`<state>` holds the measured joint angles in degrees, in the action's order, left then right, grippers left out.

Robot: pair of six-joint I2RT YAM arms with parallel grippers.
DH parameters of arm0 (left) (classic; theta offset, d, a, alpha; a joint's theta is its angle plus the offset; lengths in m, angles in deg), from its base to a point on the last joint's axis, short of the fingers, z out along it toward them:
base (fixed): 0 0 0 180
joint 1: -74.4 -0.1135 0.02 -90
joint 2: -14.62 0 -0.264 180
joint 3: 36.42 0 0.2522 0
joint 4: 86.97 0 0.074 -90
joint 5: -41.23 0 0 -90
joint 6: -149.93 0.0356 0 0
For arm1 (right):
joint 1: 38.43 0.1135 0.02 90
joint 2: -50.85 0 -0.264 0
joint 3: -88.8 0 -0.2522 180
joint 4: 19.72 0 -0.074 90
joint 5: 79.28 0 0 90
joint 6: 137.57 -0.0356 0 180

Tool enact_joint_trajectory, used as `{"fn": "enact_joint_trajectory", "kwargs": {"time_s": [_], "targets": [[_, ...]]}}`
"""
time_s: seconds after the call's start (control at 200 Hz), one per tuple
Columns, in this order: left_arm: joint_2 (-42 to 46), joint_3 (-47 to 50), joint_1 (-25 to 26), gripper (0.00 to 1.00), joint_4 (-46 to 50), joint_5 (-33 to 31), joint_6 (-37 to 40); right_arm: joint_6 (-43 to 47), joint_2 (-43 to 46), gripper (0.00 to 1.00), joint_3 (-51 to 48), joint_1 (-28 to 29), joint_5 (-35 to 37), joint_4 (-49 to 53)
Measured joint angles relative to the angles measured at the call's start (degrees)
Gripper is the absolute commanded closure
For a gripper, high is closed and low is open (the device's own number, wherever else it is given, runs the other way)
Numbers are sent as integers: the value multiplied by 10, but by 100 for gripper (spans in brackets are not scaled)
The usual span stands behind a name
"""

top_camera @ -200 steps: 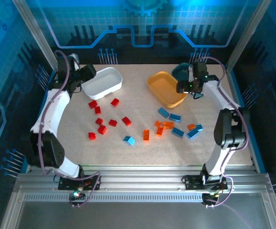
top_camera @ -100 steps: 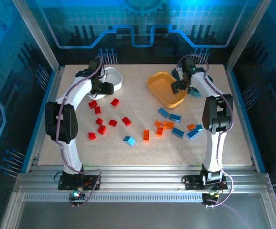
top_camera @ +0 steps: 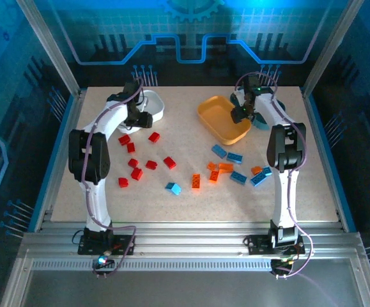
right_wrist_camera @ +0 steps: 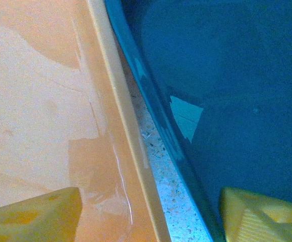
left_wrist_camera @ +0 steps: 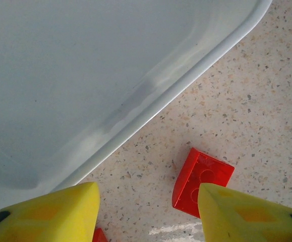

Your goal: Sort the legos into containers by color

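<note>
While my left gripper [left_wrist_camera: 148, 201] hangs with jaws spread and nothing pinched, one red brick [left_wrist_camera: 202, 181] lies on the table [left_wrist_camera: 267, 101] at lower right of the wrist frame, beside the right-hand jaw and just below the white tub [left_wrist_camera: 85, 75] rim. Its long axis I cannot tell, because that jaw covers its lower end. My right gripper [right_wrist_camera: 151, 206], likewise spread and empty, straddles the rims of the orange tub [right_wrist_camera: 35, 101] and teal tub [right_wrist_camera: 226, 75], well apart from the blue bricks [top_camera: 236, 158].

Both end effectors [top_camera: 139, 119] [top_camera: 238, 116] farther inward
</note>
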<state>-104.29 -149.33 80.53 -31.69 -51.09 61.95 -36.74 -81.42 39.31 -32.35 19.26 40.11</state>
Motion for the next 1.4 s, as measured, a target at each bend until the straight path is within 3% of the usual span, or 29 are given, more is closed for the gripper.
{"fn": "enact_joint_trajectory", "kwargs": {"time_s": [0.155,0.635,0.73,1.016,1.401], "targets": [[-3,0,-3,55,-10,0,1,2,0,52,0,-5,-11,0],[-17,0,-16,60,-27,-2,14,-31,0,73,-20,3,-28,-23],[-18,0,-16,59,-32,-5,15,-44,0,75,-23,12,-26,-30],[-18,-9,-16,37,-35,-13,25,-85,5,76,-40,24,-26,-52],[-31,-68,-15,37,-20,-52,102,-122,7,76,-35,32,-40,-43]]}}
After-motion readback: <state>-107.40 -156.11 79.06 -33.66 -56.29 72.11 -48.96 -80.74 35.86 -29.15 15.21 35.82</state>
